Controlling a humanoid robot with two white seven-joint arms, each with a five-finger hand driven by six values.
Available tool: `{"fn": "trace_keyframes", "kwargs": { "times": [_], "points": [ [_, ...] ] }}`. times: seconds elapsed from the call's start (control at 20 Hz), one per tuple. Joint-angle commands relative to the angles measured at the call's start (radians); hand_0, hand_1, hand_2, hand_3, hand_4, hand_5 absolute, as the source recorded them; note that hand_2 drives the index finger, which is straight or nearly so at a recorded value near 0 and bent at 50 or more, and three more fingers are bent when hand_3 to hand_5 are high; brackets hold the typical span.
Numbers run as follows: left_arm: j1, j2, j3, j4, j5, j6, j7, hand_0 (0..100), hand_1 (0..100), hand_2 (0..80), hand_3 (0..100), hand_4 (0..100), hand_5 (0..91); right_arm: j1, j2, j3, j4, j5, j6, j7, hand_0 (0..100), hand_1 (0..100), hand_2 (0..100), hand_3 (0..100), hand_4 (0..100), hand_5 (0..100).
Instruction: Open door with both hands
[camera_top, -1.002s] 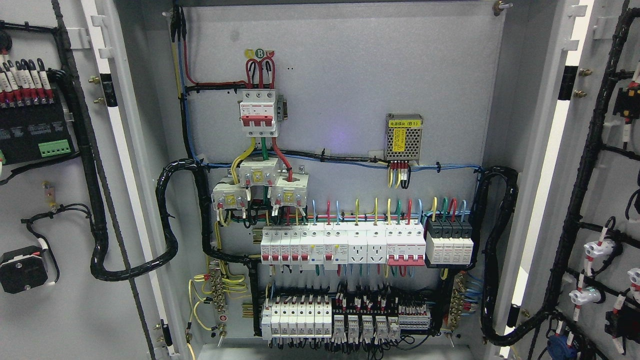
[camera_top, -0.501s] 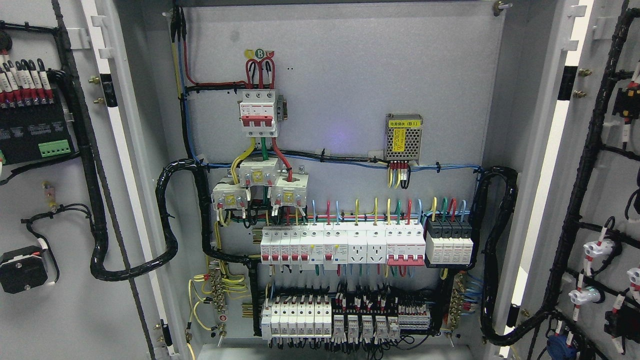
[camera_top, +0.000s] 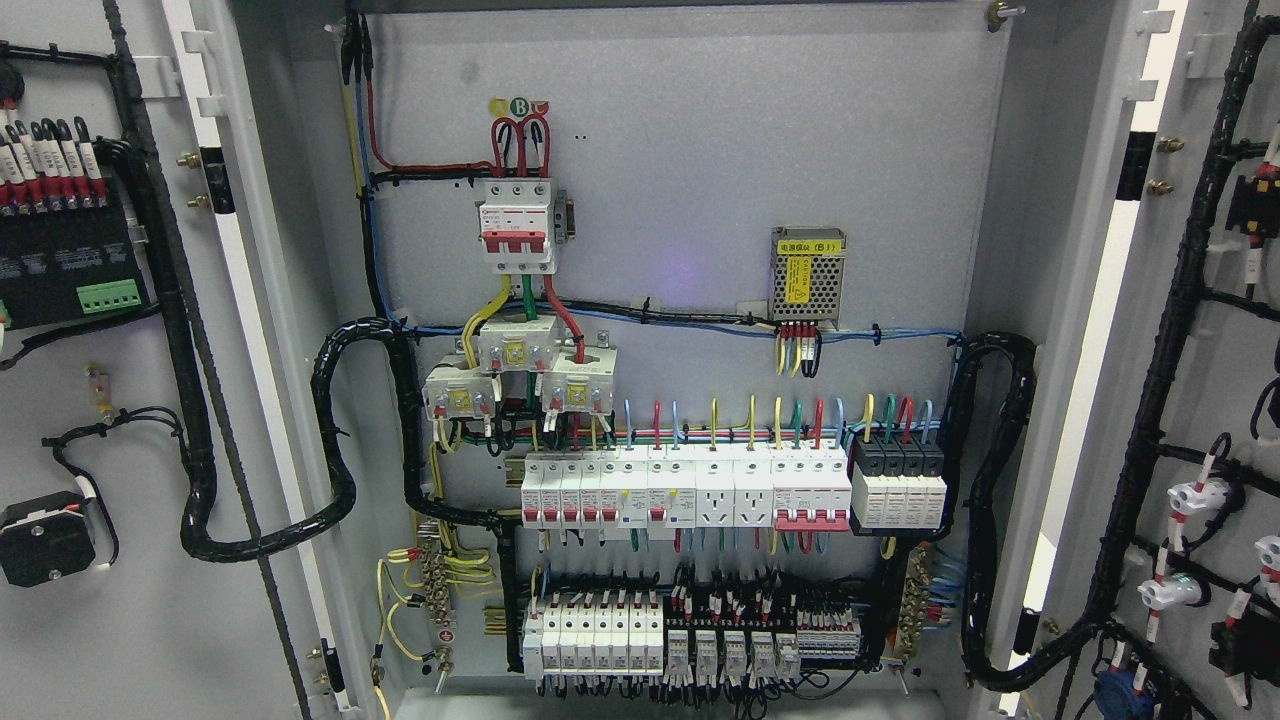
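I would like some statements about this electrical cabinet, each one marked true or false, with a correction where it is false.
1. Both cabinet doors stand open, the left door and the right door swung out to the sides. True.
2. A robot hand is holding the edge of the right door. False: no robot hand or arm shows in the head view.
3. The small power supply with the yellow label sits at the right of the back panel, above the row of breakers. True.
4. The three-pole breaker with red levers is mounted at the bottom of the cabinet. False: it is in the upper part, left of the middle.
5. A black cable bundle loops from the left door into the cabinet. True.
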Motion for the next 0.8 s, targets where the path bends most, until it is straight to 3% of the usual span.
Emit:
{"fn": "trace_keyframes", "kwargs": {
  "times": [0.0,0.75],
  "points": [
    [-0.001,-0.041,0.017,0.038,-0.030,0.002,-0.006,0,0,0.0,0,4,0.0,-0.029,-0.001,-0.008,0.035,0.010,0.011,-0.001,0,0,0,0,0,0],
    [-0.003,-0.041,0.020,0.035,-0.025,-0.004,-0.006,0,0,0.0,0,4,0.0,-0.033,0.011,-0.019,0.046,0.010,0.020,-0.001,0,0,0,0,0,0]
  ]
}}
